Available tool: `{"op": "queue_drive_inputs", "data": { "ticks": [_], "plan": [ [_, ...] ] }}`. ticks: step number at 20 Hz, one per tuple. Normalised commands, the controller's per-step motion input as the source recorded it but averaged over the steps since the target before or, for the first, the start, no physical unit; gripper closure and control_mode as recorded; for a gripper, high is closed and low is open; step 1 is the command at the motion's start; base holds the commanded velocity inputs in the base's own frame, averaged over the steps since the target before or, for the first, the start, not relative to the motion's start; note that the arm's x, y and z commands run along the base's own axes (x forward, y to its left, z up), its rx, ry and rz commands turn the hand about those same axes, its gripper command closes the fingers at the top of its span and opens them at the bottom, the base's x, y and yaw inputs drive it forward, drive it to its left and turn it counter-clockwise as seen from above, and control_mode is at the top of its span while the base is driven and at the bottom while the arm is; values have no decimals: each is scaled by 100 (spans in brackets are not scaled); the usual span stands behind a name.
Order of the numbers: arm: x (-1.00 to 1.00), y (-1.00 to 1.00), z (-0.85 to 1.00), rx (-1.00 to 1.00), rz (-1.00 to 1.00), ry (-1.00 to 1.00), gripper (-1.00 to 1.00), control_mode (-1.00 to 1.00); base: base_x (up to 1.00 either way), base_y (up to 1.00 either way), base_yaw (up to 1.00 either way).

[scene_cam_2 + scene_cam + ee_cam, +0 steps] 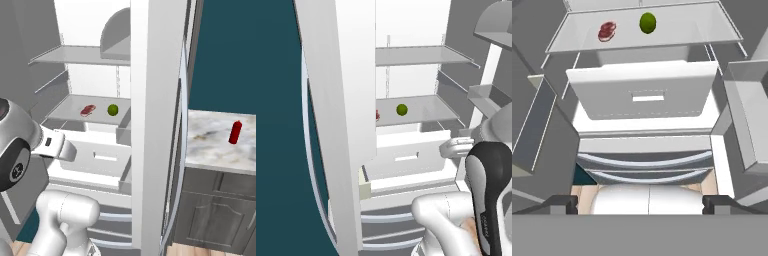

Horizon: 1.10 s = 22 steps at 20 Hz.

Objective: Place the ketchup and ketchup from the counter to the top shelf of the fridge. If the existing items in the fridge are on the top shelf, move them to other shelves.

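Right base view shows the fridge (150, 125) standing open, white inside, with the top shelf (75, 55) bare and a lower shelf (70, 107) carrying the yellow-green fruit (113, 109) and, just to its left, the dark-red lump (88, 110), the two a little apart. Right of the fridge, the marbled counter (210, 145) holds one ketchup bottle (235, 132), upright and well apart from the fridge. Left base view has the same fruit (401, 109) on the lower shelf, with the lump (377, 115) peeking out at the door edge to its left, and the white drawer (406, 152) below them. Hand view looks down on that drawer (642, 90), fruit (647, 22) and lump (606, 30); the gripper (640, 204) has its jaws spread wide with nothing between them, well back from the drawer front and below the lower shelf
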Motion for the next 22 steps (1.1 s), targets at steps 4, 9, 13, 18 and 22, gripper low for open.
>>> {"op": "queue_drive_inputs", "data": {
  "ticks": [4, 9, 13, 18, 22],
  "plan": [
    [-9, 0, 0, 0, 0, 0, -100, -100, 0, 0, 0],
    [-12, 0, 0, 0, 0, 0, -100, 100, -76, 0, 0],
    [0, 0, 0, 0, 0, 0, -100, 100, -100, -2, -2],
    [0, 0, 0, 0, 0, 0, -100, 100, -100, -24, -11],
    [0, 0, 0, 0, 0, 0, -100, 100, -49, -76, -15]
  ]
}}
